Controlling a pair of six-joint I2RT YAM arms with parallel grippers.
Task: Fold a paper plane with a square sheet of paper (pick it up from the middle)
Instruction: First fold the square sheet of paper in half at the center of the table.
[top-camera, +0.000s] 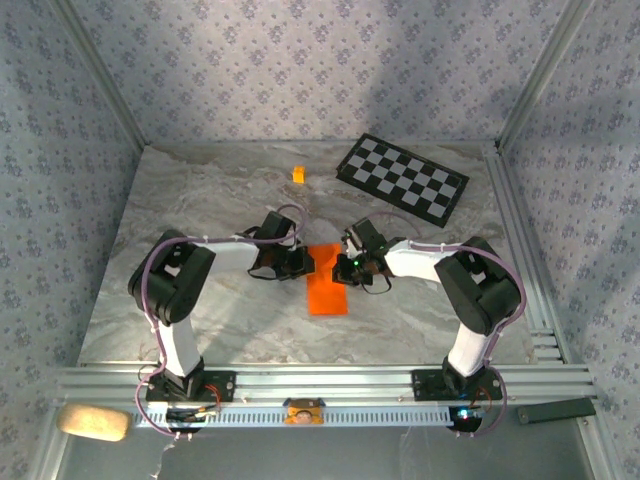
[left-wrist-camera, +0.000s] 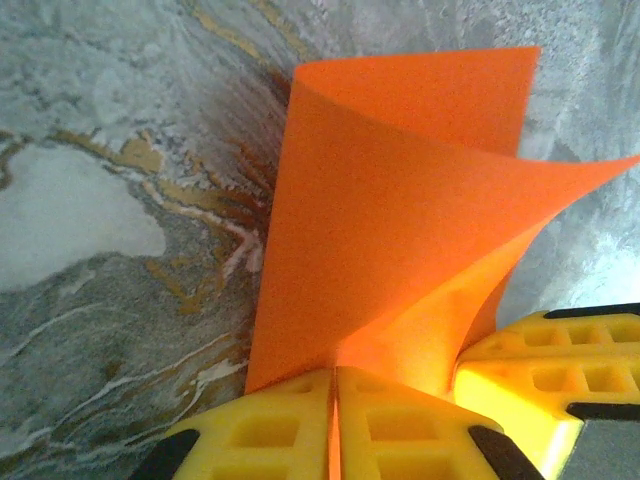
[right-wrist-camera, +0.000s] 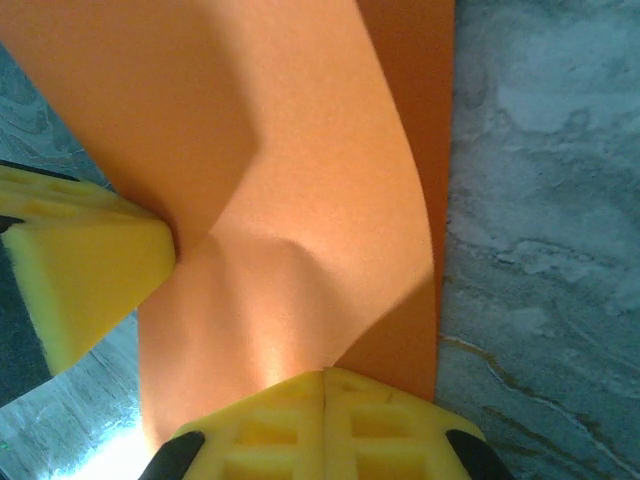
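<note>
Orange square sheet of paper (top-camera: 326, 290) held from two sides
One sheet, bowed upward with curling edges, rests on the marble table (top-camera: 200, 200) on the near side of the one checkered board (top-camera: 402, 178). The right gripper pinches it tight and the left gripper (left-wrist-camera: 333, 385) has it loosely between its fingers, with open marble between sheet and board.

We can read no text, label, brand, number or sign in any of the views. The checkered board (top-camera: 402, 190) in the upper right of the overhead view carries plain black and white squares, and the wallpaper (top-camera: 300, 60) behind it has a repeating floral pattern, with no letters or figures on either.
</note>
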